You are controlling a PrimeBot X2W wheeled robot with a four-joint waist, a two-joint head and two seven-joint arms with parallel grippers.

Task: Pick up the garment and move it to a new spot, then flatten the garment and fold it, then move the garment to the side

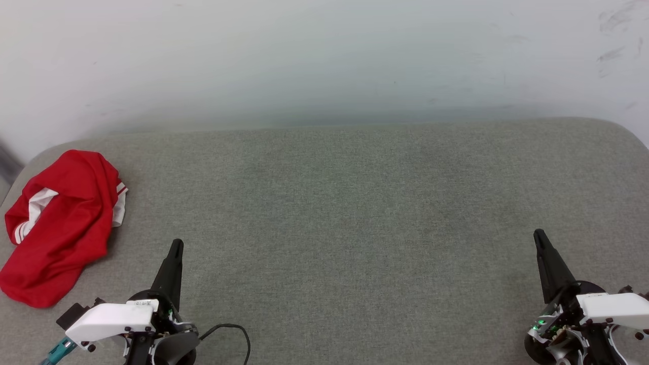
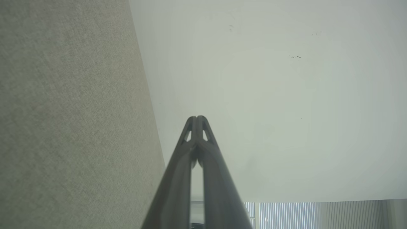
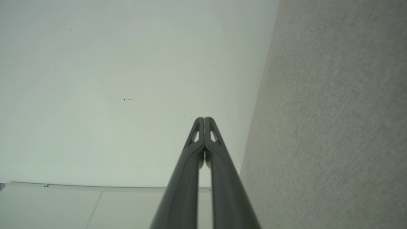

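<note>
The red T-shirt (image 1: 61, 228) lay crumpled in a heap at the left edge of the grey cloth-covered table (image 1: 345, 213), with a white sleeve and stripe trim showing. It looked light, soft and floppy, so pinching a raised fold seemed the best hold. The left gripper (image 1: 176, 247) sat near it, just off its right side, its fingers pressed together and empty. The right gripper (image 1: 538, 235), likewise closed and empty, was well apart from it.

Garment (image 1: 61, 223) on cushion (image 1: 355, 228), far left
</note>
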